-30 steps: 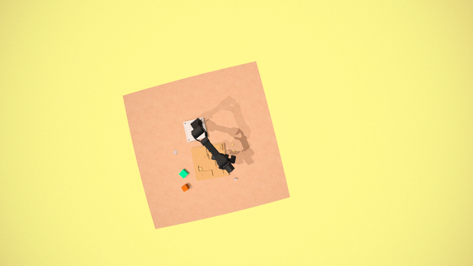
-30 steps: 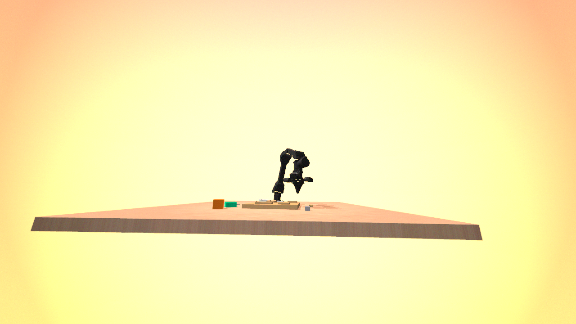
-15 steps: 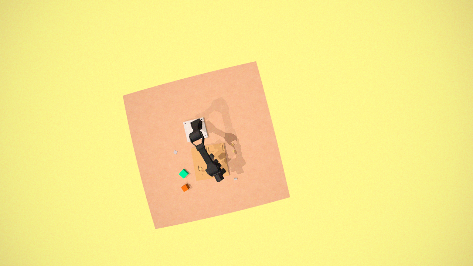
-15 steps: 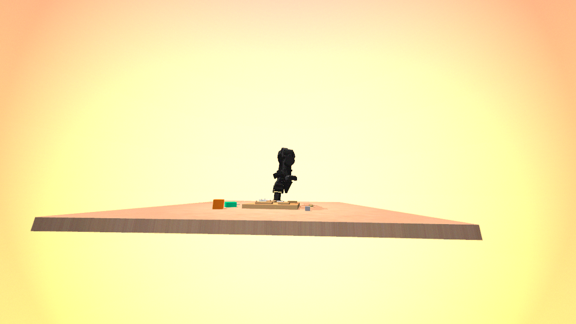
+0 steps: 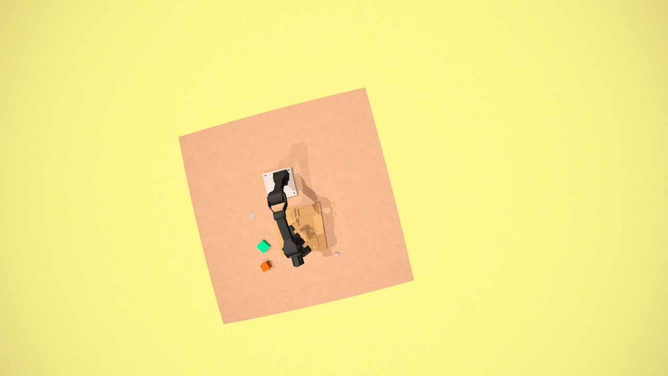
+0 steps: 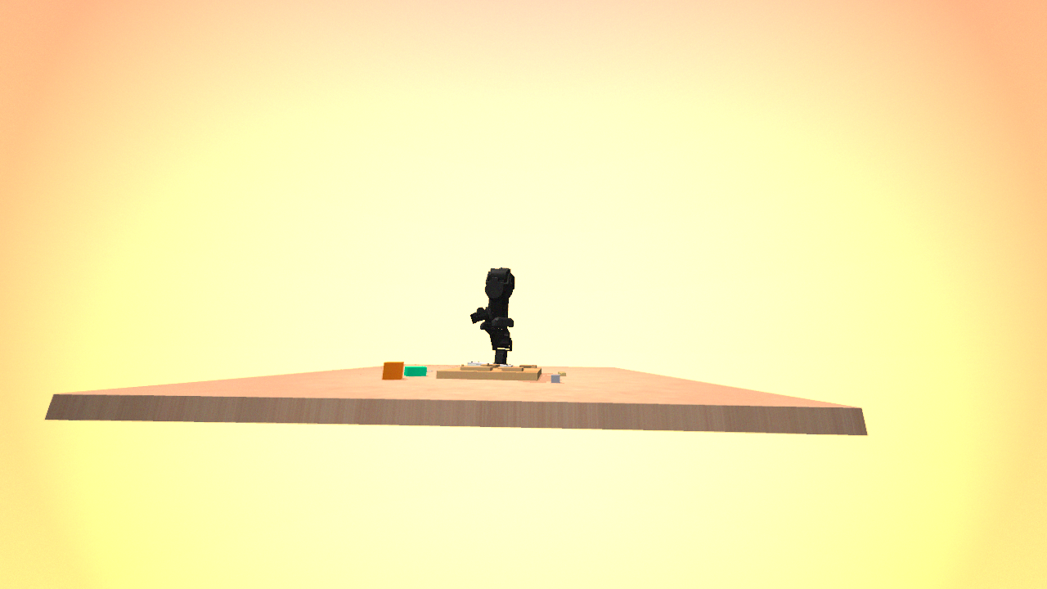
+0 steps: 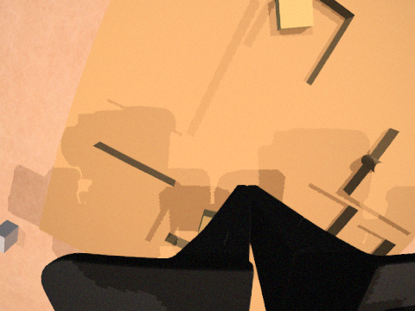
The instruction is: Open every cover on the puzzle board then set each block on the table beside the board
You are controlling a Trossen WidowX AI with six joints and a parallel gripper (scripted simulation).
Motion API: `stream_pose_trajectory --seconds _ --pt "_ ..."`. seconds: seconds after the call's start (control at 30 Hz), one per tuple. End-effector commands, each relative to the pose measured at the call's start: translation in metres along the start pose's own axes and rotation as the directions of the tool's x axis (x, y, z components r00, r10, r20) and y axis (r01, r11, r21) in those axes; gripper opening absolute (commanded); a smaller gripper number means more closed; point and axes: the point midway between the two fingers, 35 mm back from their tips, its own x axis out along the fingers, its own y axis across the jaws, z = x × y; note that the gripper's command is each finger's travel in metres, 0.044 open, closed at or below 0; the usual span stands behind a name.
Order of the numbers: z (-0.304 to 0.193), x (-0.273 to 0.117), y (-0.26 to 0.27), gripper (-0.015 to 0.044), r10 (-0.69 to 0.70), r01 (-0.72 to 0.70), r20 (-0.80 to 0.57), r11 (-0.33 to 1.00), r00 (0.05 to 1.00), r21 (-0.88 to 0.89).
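Observation:
The tan puzzle board (image 5: 321, 233) (image 6: 488, 375) (image 7: 143, 73) lies under the arm, which hides much of it from above. My gripper (image 7: 245, 195) is shut with nothing between its fingertips, above the board; overhead the arm hides the fingertips. In the wrist view a raised yellow square piece (image 7: 296, 14) stands on the board near an L-shaped dark rail (image 7: 330, 51). Another yellow piece (image 7: 207, 221) is partly hidden behind the left finger. A dark pointed knob (image 7: 369, 162) stands at the right. Two small yellow blocks (image 5: 332, 204) (image 5: 334, 214) rest on the table right of the board. Cover positions are unclear.
A green block (image 5: 263, 246) (image 6: 415, 371) and an orange block (image 5: 265, 266) (image 6: 393, 370) lie left of the board. A small grey cube (image 5: 336, 254) (image 6: 554, 378) (image 7: 8, 237) lies off its right corner, another pale one (image 5: 251, 215) at the far left. The white base plate (image 5: 292, 187) is behind.

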Motion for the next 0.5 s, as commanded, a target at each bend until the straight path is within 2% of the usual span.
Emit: stream_pose_trajectory --seconds 0.0,0.47 --pt "0.023 0.0 -0.004 0.0 0.003 -0.003 -0.002 1.0 1.0 -0.027" --pt "0.089 0.001 -0.036 0.0 0.004 -0.004 -0.003 0.993 1.0 -0.118"
